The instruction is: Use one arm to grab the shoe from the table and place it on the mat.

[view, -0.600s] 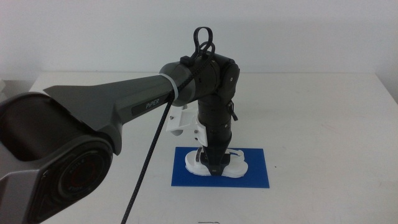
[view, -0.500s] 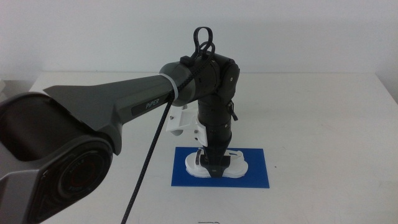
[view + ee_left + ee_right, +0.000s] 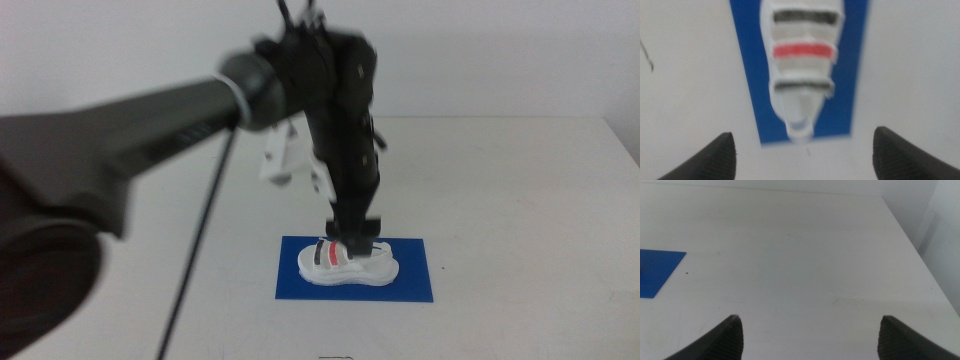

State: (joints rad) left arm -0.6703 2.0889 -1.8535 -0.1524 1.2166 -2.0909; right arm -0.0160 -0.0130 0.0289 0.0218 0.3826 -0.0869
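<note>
The white shoe (image 3: 348, 264) with dark, red and dark stripes lies on the deep-blue mat (image 3: 415, 278), near the front of the white table (image 3: 520, 190). The left arm (image 3: 200, 110) reaches in from the left. Its gripper (image 3: 355, 238) hangs just above the shoe, open and empty. In the left wrist view the shoe (image 3: 802, 75) and the mat (image 3: 750, 75) lie below the wide-apart jaws of that gripper (image 3: 802, 155). The right gripper (image 3: 810, 335) is open and empty over bare table; it does not show in the middle view.
A corner of the mat (image 3: 657, 270) shows in the right wrist view, with the table's far edge (image 3: 905, 230) beyond. A white box (image 3: 285, 160) sits on the left arm near its wrist.
The left gripper has let go of the shoe and risen above it. The shoe stays on the mat, its stripes now uncovered. The arm is blurred by its motion.
</note>
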